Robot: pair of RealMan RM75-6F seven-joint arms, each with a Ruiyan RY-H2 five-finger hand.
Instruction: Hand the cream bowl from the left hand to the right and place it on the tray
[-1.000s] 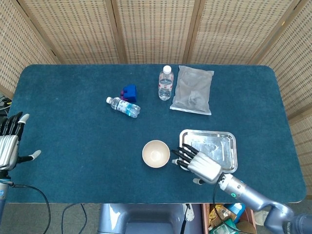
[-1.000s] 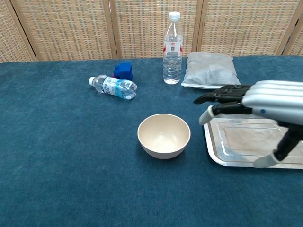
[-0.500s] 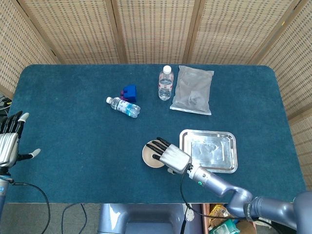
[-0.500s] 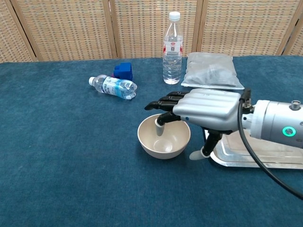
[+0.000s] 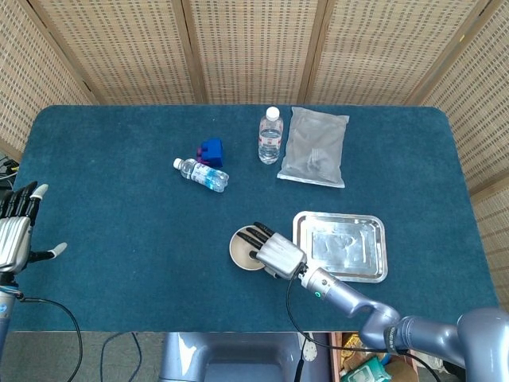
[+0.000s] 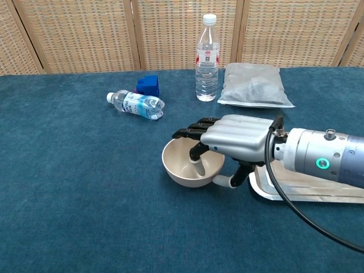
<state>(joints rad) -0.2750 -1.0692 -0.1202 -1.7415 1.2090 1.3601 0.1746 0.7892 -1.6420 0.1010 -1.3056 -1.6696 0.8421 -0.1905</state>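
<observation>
Since half a second ago the right hand (image 6: 230,139) has slid a little further over the cream bowl (image 6: 183,168), and the bowl now sits tipped, its rim raised on the side toward the hand. The hand's dark fingers (image 6: 193,132) reach across the bowl's mouth, one dipping inside, while the pale thumb (image 6: 234,180) sits low against the outer wall at the bowl's 4 o'clock; it seems to be pinching the rim, though the palm hides the contact itself. From the head camera only the right part of the bowl is covered by the hand, its left and lower rim showing. The tray (image 6: 296,190) lies just beside the bowl at 3 o'clock, largely hidden behind the forearm in the chest view. The left hand (image 5: 14,231) is held up at the table's far 9 o'clock edge, fingers spread and holding nothing, seen only from the head camera. Further back, at 11 o'clock of the bowl, a small water bottle (image 6: 136,104) lies on its side with a blue block (image 6: 148,85) behind it. At 12 o'clock stands an upright water bottle (image 6: 207,58), a clear plastic bag (image 6: 253,85) beside it.
</observation>
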